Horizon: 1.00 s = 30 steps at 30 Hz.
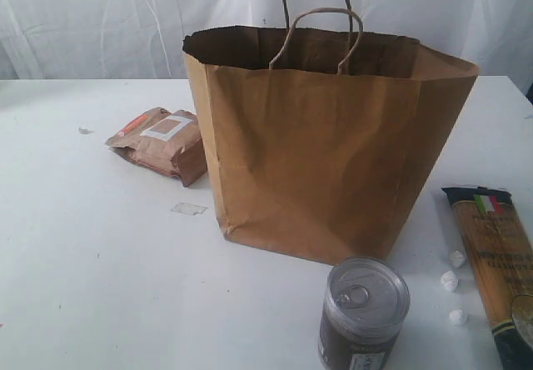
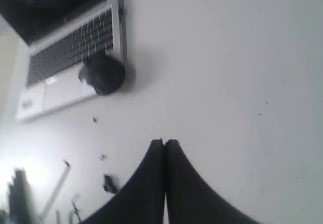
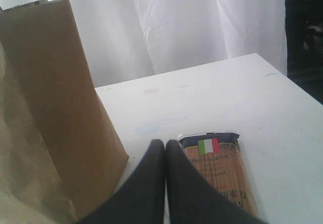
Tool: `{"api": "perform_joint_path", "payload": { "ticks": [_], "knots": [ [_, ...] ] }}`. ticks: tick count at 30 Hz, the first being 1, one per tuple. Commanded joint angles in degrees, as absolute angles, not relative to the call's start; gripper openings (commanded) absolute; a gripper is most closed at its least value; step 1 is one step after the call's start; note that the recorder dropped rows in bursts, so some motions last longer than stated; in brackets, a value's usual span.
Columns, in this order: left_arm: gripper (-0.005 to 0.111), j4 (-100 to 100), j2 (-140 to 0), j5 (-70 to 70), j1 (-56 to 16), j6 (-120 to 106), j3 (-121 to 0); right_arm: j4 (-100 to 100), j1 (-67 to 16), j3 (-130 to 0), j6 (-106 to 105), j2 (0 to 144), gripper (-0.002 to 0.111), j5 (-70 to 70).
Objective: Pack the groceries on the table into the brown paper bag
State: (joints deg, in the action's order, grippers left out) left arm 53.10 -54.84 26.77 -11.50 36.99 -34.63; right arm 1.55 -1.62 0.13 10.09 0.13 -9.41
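Observation:
The brown paper bag (image 1: pixel 321 145) stands upright and open-topped in the middle of the white table (image 1: pixel 83 245), its cord handles raised. Left of it lies the brown labelled pouch (image 1: pixel 162 142). In front stands the pull-tab can (image 1: pixel 363 313), and the long spaghetti packet (image 1: pixel 495 262) lies at the right. No gripper shows in the exterior view. My right gripper (image 3: pixel 165 143) is shut and empty, hovering between the bag (image 3: pixel 50 108) and the spaghetti packet (image 3: pixel 222 171). My left gripper (image 2: pixel 164 142) is closed, most likely on something thin, over a bare surface away from the groceries.
Three small white bits (image 1: pixel 450 281) lie between the can and the spaghetti. A scrap of clear tape (image 1: pixel 188 209) lies left of the bag. A laptop (image 2: pixel 65 57) and a dark round object (image 2: pixel 103 73) appear in the left wrist view. A white curtain (image 3: pixel 166 22) backs the table.

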Motion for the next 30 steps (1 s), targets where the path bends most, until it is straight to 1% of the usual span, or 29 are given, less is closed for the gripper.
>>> {"api": "perform_joint_path", "payload": {
  "ticks": [1,4,9,15,17,20,22,24,27,29,30],
  "knots": [
    [0.000,54.79,-53.15,20.14,-0.93,56.64,-28.13,1.63,-1.78,0.00,10.32,0.00,0.000,-9.40],
    [0.000,54.65,-47.90,16.45,3.40,58.26,-27.35,1.63,-1.78,0.00,10.32,0.00,0.000,-9.40],
    [0.000,51.20,-31.29,17.92,3.25,52.31,-26.71,1.63,-1.78,0.00,10.32,0.00,0.000,-9.40],
    [0.000,42.77,-9.95,26.95,3.25,41.18,-26.62,1.63,-1.78,0.00,10.32,0.00,0.000,-9.40],
    [0.000,34.19,-1.17,29.85,3.25,34.27,-26.62,0.99,-1.78,0.00,9.79,0.00,0.000,-9.05],
    [0.000,17.96,0.00,30.40,3.22,25.99,-26.74,1.27,-1.78,0.00,9.25,0.00,0.000,-9.12],
    [0.000,10.61,0.00,24.60,3.11,25.68,-24.02,1.27,-1.78,0.00,9.25,0.00,0.000,-9.12],
    [0.000,9.45,0.00,18.18,3.24,25.45,-19.79,1.27,-1.78,0.00,9.25,0.00,0.000,-9.12],
    [0.000,10.79,0.00,17.61,3.24,25.62,-13.69,2.00,-1.78,0.00,9.64,0.00,0.000,-8.38],
    [0.000,10.79,0.00,16.68,3.24,25.90,-7.90,6.29,-1.78,0.00,15.62,0.00,0.000,-6.11],
    [0.000,10.79,0.00,12.61,3.24,27.04,-5.18,7.83,-1.78,0.00,18.53,0.00,0.000,-5.30]
  ]
}}
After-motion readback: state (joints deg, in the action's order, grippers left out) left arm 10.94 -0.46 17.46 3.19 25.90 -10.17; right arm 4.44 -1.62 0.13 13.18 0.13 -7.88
